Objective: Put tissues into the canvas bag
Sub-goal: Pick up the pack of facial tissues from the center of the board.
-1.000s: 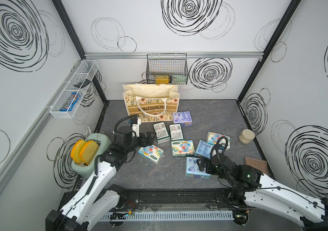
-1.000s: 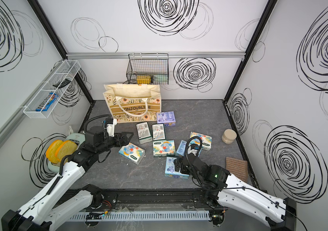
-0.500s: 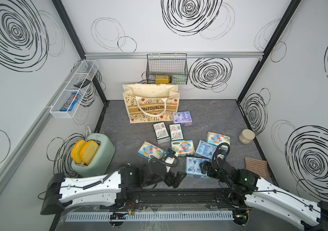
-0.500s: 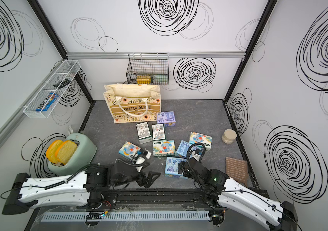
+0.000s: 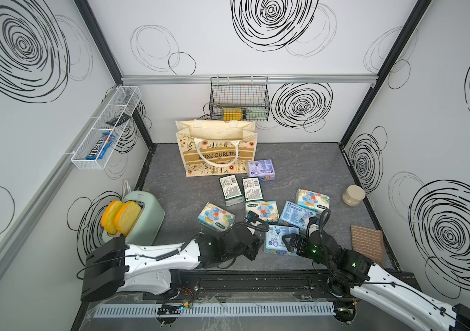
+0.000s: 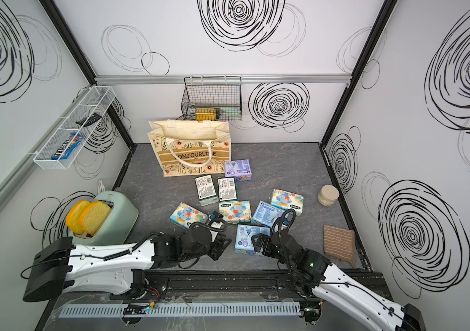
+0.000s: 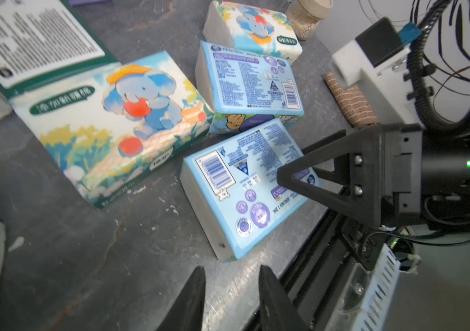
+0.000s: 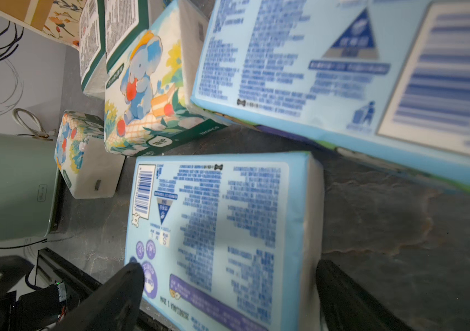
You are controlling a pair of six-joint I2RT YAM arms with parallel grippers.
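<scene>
The canvas bag (image 5: 216, 149) (image 6: 190, 152) stands open at the back of the floor. Tissues lie scattered in front of it: a purple pack (image 5: 261, 169), two dark green packs (image 5: 229, 189), elephant packs (image 5: 215, 217) and light blue packs (image 5: 299, 216). The nearest light blue pack (image 5: 278, 243) (image 8: 219, 229) lies flat by the front edge. My right gripper (image 5: 286, 242) (image 8: 228, 270) is open, with one finger on each side of that pack's end. Just left of the pack, my left gripper (image 5: 252, 249) (image 7: 232, 269) hangs low over bare floor, its jaws narrowly apart with nothing between them.
A green toaster (image 5: 139, 215) with bread sits at the left. On the right are a beige jar (image 5: 353, 195) and a brown cloth (image 5: 367, 242). A black wire basket (image 5: 239, 100) and a white shelf (image 5: 104, 129) hang on the walls. The black rail (image 5: 256, 283) runs along the front.
My left arm swung from near the bag down to the front edge, and its jaws narrowed. My right gripper sank onto the near light blue pack.
</scene>
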